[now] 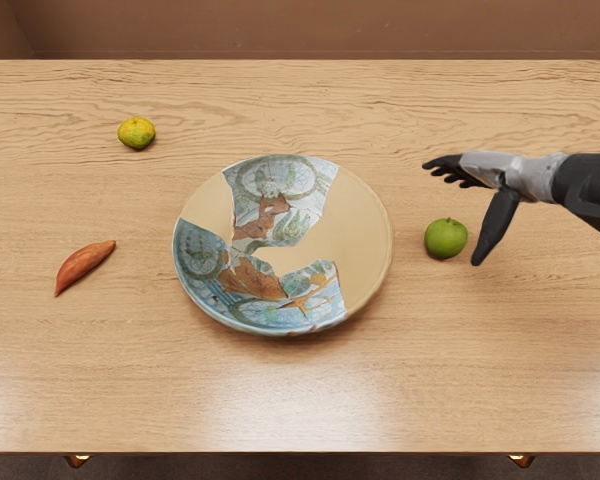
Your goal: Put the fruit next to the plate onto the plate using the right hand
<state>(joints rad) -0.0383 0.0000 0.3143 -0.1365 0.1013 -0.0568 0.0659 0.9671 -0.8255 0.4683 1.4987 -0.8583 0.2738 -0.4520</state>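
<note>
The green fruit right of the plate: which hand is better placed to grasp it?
Right. The right hand hovers open close beside the green fruit, which lies just right of the plate. No arm enters from the picture's left.

We count one plate (365, 232), and it sits on one table (300, 400). We count two round fruits: one green fruit (446, 238) and one yellow fruit (136, 132). We find one sweet potato (83, 266), which brings the produce to three pieces. Adding the plate, we count four loose things on the table. Of the robot we count one arm and one hand, the right hand (485, 178); its fingers overlap too much for us to count them. Below the table's near edge we count two feet (77, 460).
</note>
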